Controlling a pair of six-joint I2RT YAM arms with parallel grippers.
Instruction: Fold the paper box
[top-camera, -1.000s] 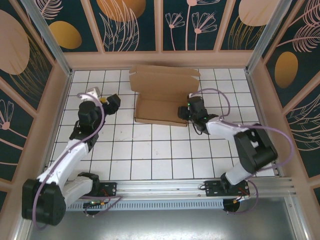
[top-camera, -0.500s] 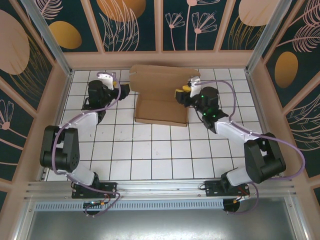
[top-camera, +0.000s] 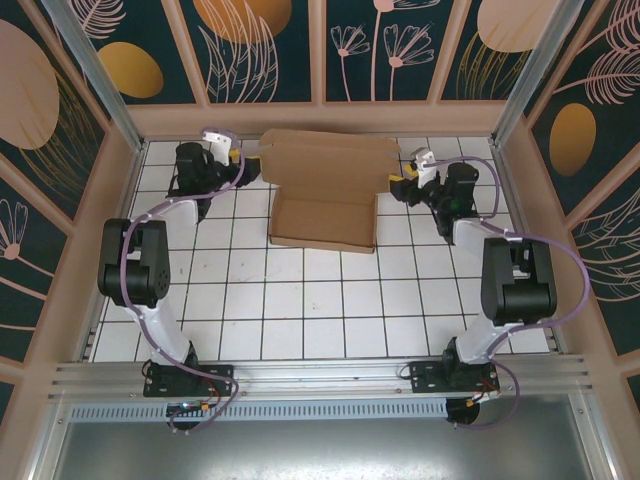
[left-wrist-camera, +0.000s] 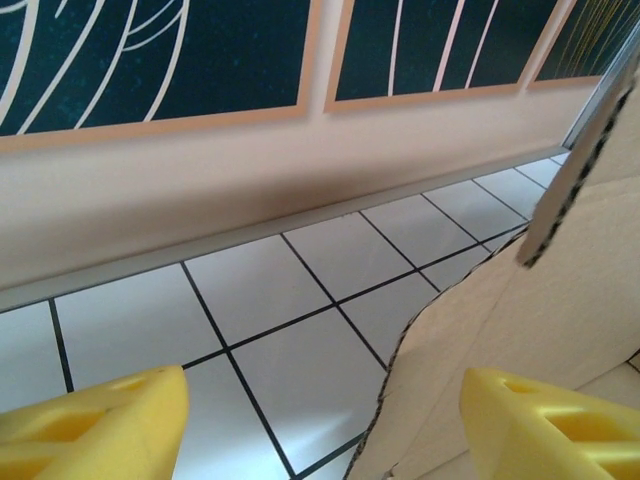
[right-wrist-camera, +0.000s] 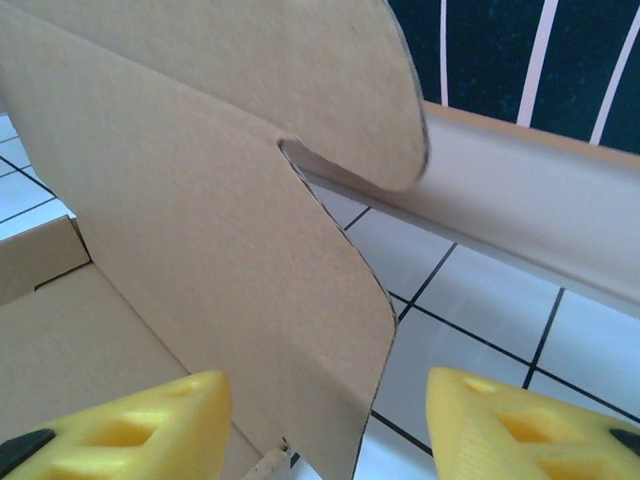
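The paper box is plain brown cardboard at the back middle of the tiled floor, its tray flat and its lid panel standing up behind. My left gripper is at the box's back left corner and stands open. In the left wrist view its yellow fingertips are far apart, with the rounded edge of a cardboard flap reaching in between them from the right. My right gripper is at the box's right end, also open. A side flap stands between its yellow fingertips, touching neither.
The back wall's beige ledge runs close behind both grippers. Side walls fence the white tiled floor, with open tiles in front of the box. The arms' bases sit on the rail at the near edge.
Both arms have swung toward the back wall. The left gripper went from the mid-left floor to the box's back left corner; the right gripper left the box's front right for its right end.
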